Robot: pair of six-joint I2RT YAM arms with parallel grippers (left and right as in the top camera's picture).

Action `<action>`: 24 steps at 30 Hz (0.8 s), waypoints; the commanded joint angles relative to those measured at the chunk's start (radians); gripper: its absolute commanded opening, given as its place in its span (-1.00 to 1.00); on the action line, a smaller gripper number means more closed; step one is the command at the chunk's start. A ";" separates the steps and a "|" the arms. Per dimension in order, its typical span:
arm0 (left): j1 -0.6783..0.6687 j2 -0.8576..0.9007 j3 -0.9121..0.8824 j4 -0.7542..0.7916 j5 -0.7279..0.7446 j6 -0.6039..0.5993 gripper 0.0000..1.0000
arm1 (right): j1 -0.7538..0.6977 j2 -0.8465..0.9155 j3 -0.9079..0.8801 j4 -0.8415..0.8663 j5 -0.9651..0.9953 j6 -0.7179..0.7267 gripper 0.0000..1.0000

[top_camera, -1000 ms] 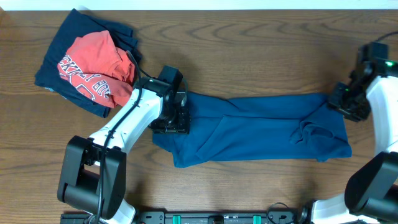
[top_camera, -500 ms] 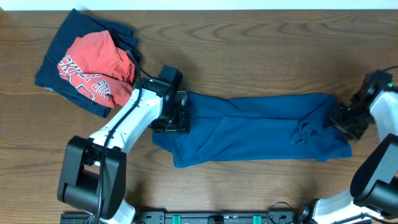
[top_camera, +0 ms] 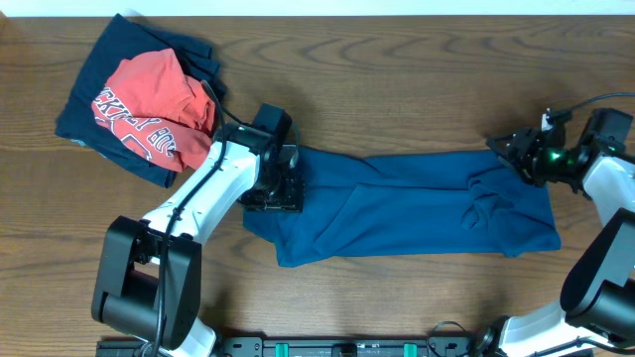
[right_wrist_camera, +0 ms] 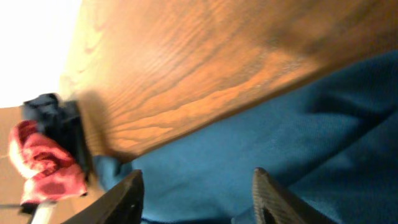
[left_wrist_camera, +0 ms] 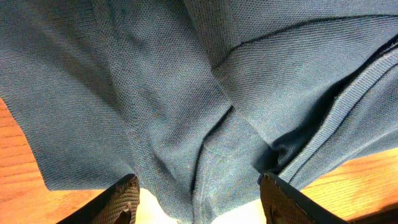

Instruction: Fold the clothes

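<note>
Moving across and down, your right hand (top_camera: 511,152) is now tipping sideways at the upper right corner of the large plain teal-blue T-shirt (top_camera: 417,203), which is lying as a rumpled band across the wooden desk (top_camera: 397,79). At the left end, your left hand (left_wrist_camera: 198,202) is hovering fingers apart over bunched cloth, so be gathering one layer only. On the right, the fingers are likewise spread, gripping nothing; be aiming for the corner's edge. Folds are hiding the collar and sleeves.
</note>
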 commanded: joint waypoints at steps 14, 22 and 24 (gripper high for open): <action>-0.002 -0.016 0.003 0.001 -0.009 0.002 0.28 | -0.130 -0.063 -0.018 -0.349 0.358 -0.057 0.29; -0.002 -0.016 0.003 0.001 -0.002 -0.011 0.28 | -0.024 -0.062 -0.146 -0.010 0.178 0.074 -0.77; -0.002 -0.016 0.003 0.001 -0.002 -0.017 0.28 | 0.015 -0.062 -0.185 0.117 0.118 0.135 -0.89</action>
